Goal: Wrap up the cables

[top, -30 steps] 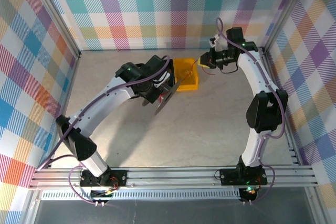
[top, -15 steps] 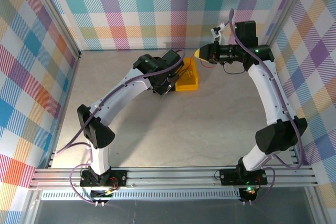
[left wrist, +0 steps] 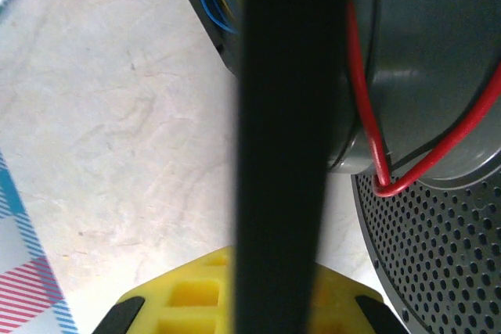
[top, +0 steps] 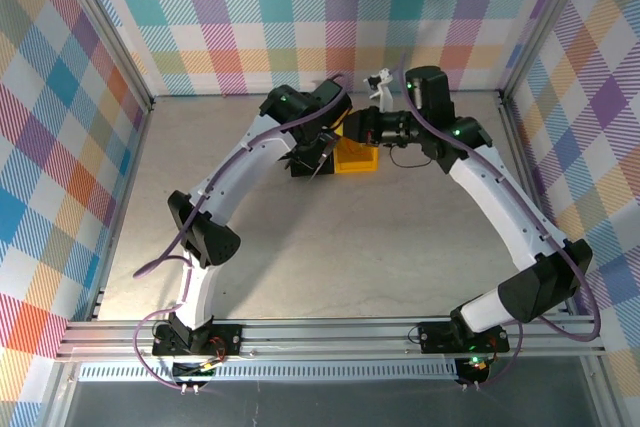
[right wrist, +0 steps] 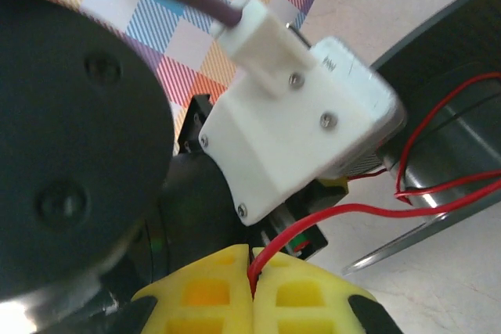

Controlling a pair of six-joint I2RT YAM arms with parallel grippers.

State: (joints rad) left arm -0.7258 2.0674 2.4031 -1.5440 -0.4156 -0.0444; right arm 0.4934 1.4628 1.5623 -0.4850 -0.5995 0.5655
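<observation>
Top view: the left gripper (top: 312,161) and the right gripper (top: 350,133) are seen close together at the far side of the worktop (top: 400,247), just beside a yellow box (top: 365,161).

Left wrist view: a black spool (left wrist: 286,154) is seen edge-on, squeezed between the left gripper's yellow fingers (left wrist: 176,303). The red cable (left wrist: 366,107) is wound round the spool's grey middle.

Right wrist view: the right gripper is closed, and the red cable is pinched between its yellow fingers. From there the cable is stretched across to the spool.
</observation>
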